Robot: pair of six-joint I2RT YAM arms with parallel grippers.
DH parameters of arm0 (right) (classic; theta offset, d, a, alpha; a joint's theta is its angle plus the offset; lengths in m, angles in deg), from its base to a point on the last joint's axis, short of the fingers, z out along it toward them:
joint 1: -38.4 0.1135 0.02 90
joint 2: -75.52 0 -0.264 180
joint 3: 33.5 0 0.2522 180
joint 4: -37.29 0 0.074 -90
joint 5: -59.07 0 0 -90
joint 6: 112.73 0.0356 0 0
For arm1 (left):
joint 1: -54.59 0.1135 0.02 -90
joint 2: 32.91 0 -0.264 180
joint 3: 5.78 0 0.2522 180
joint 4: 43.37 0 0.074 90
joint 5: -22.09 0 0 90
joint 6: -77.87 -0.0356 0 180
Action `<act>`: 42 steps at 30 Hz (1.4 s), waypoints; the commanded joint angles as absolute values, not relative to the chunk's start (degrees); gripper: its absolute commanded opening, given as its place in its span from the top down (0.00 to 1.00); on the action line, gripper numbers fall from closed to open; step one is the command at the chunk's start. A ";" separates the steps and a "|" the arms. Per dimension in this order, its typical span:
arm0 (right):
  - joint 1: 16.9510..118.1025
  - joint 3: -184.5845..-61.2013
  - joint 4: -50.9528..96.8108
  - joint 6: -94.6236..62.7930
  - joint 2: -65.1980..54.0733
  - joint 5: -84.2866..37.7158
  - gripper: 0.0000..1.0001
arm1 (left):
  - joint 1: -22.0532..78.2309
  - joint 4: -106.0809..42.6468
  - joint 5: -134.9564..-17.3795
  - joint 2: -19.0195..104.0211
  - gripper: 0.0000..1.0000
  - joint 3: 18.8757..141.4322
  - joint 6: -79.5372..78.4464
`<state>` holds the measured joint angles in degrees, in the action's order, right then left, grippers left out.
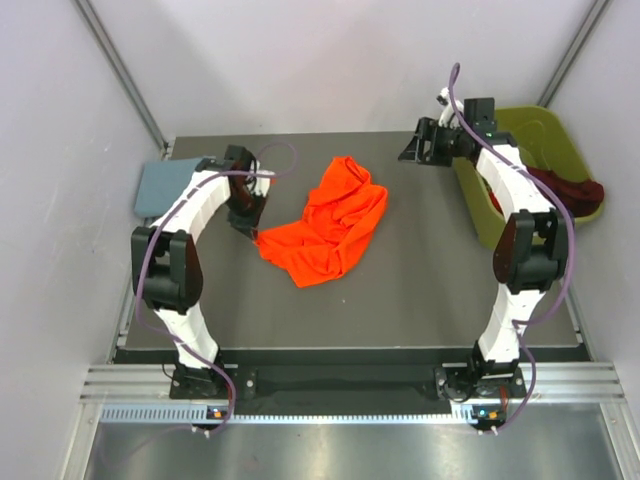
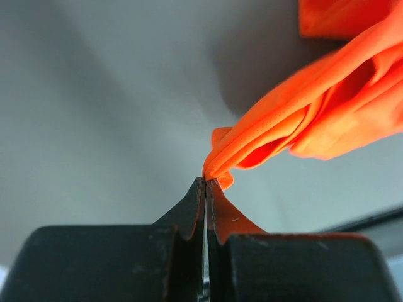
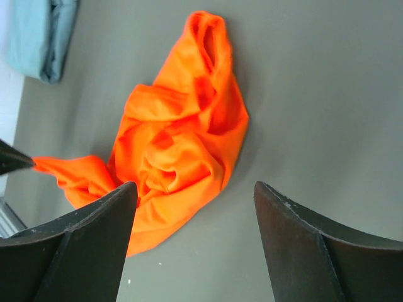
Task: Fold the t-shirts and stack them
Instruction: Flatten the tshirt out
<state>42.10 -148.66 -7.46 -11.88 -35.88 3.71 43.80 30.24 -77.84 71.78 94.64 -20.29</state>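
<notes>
A crumpled orange t-shirt [image 1: 331, 222] lies on the grey table, left of centre. My left gripper [image 1: 250, 232] is shut on the shirt's left corner; the left wrist view shows the orange cloth [image 2: 302, 119] pinched at the closed fingertips. My right gripper [image 1: 411, 147] is open and empty, held above the table's back right, well away from the shirt; its wrist view looks down on the orange t-shirt [image 3: 179, 141]. A folded light-blue t-shirt [image 1: 162, 185] lies at the table's back left edge and also shows in the right wrist view [image 3: 41, 34].
An olive-green bin [image 1: 560, 150] stands at the right beside the table, with a dark red garment [image 1: 570, 187] lying inside it. White walls close in on both sides and at the back.
</notes>
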 commanded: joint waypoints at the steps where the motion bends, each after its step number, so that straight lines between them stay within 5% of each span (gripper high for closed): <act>1: 44.02 -152.02 -3.99 -10.60 -36.71 6.07 0.25 | 44.30 31.39 -71.34 72.21 1.00 101.22 -18.99; 21: 52.90 -156.77 -0.90 -4.45 -58.86 13.46 0.28 | 44.22 27.52 -71.51 80.65 1.00 113.72 -17.57; 24: 53.25 -153.62 -3.80 -5.23 -56.95 11.97 0.38 | 44.22 27.96 -72.12 81.44 1.00 115.12 -17.66; 28: 51.94 -141.00 -5.83 -4.90 -49.92 11.17 0.61 | 44.31 28.39 -72.48 82.58 1.00 118.71 -18.10; 31: 50.62 -133.08 -6.70 -4.89 -44.38 11.35 0.89 | 44.65 28.31 -72.39 83.72 1.00 121.35 -18.36; 33: 50.27 -129.89 -6.97 -4.98 -41.13 11.70 0.96 | 44.83 28.39 -72.30 84.69 1.00 122.50 -18.89; 37: 50.35 -126.71 -6.80 -5.85 -36.81 10.83 0.44 | 44.92 28.31 -72.56 85.75 1.00 124.09 -19.59; 42: 49.74 -137.24 -12.49 -13.22 -34.26 5.74 0.24 | 44.92 28.22 -73.71 85.57 1.00 122.51 -19.16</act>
<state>50.10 -129.82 -10.63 -7.70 -39.68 8.95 44.59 28.69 -72.25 86.20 122.05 -18.54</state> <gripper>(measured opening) 0.727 0.011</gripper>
